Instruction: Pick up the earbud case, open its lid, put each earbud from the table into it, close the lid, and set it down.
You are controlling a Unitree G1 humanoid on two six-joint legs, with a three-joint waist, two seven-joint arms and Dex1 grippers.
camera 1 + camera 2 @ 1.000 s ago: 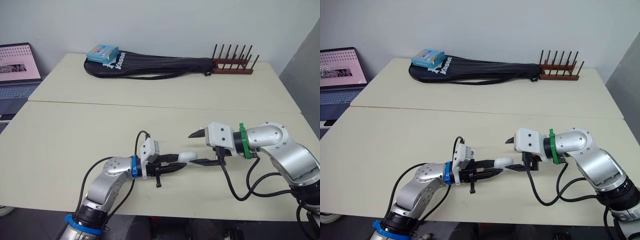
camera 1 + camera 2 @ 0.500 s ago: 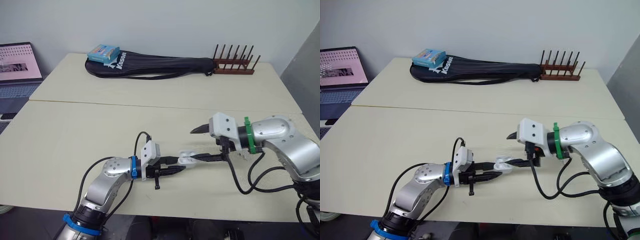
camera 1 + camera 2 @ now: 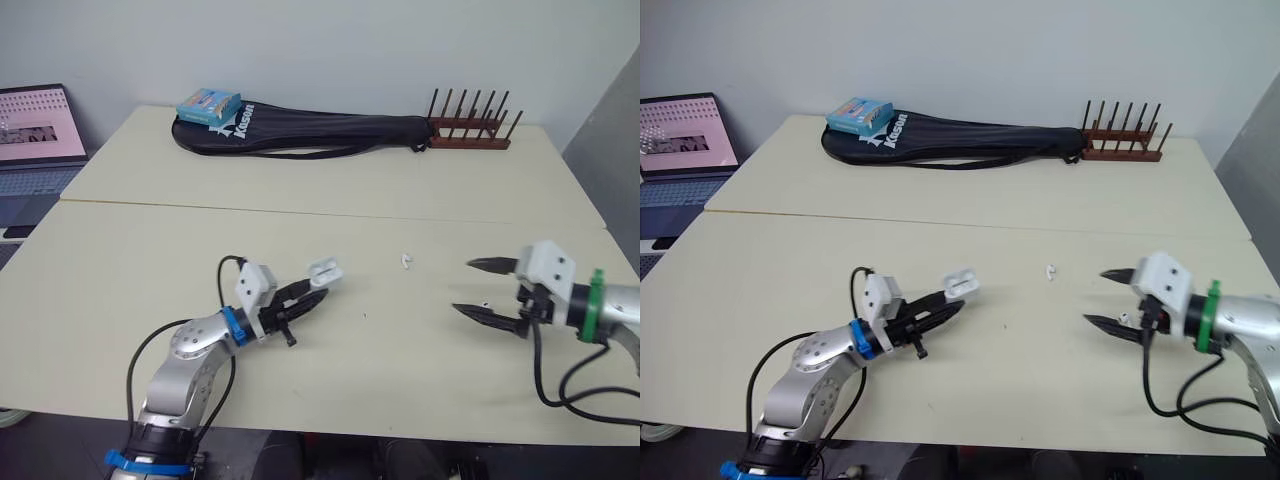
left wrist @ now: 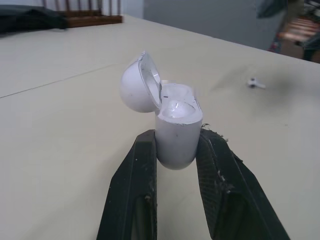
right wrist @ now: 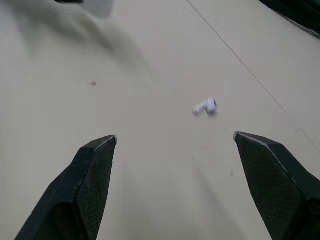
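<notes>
Head view: our left gripper [image 3: 312, 290] clamps the earbud case [image 3: 326, 271], lid open, over the table's [image 3: 130, 250] near left; our right gripper [image 3: 463, 286] gapes wide, holding nothing, near right.
Left wrist: both fingers [image 4: 135, 190] pinch the case's base.
Right wrist: an earbud [image 5: 205, 106] lies just beyond the spread fingertips [image 5: 100, 150].
</notes>
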